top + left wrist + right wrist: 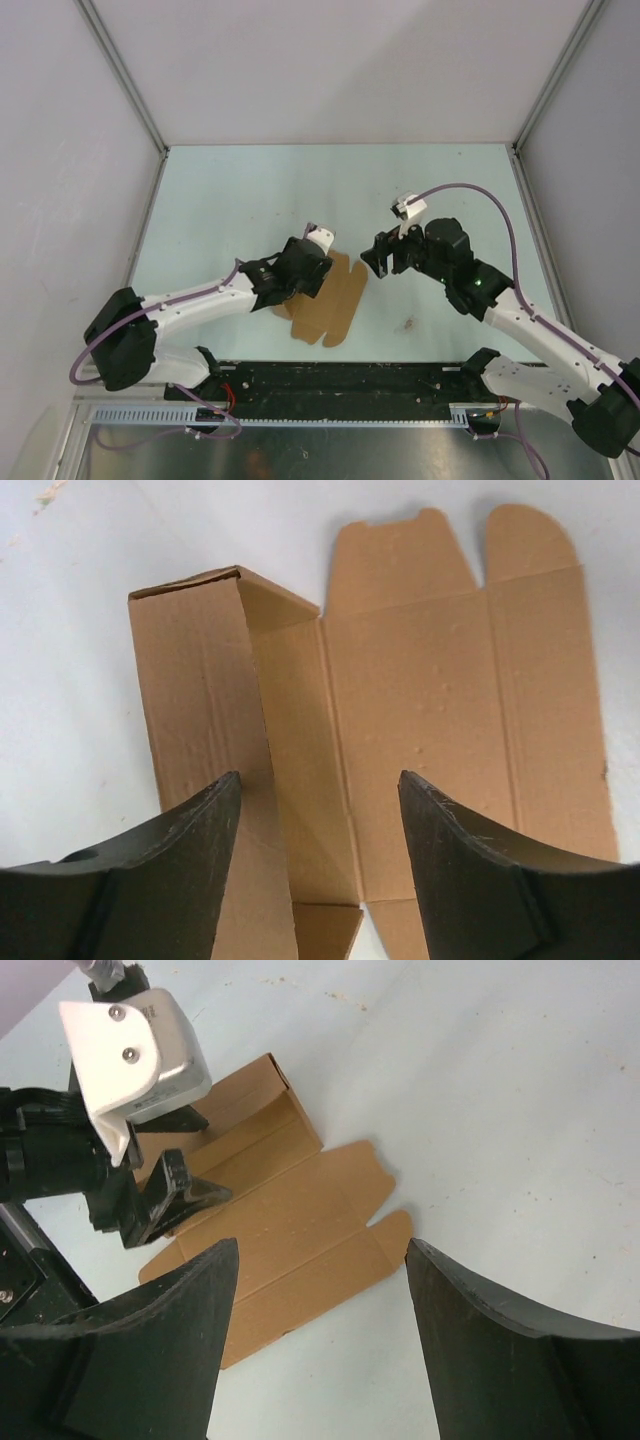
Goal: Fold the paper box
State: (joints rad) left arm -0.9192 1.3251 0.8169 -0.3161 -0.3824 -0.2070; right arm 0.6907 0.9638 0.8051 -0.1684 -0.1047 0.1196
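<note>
Left pincer spreads wide over the paper box (one panel raised); right pincer gapes wide nearby.

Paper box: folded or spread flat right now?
Mostly spread: the paper box has its main panels and tabs flat on the table; only one side panel, by the left pincer, stands folded up.
</note>
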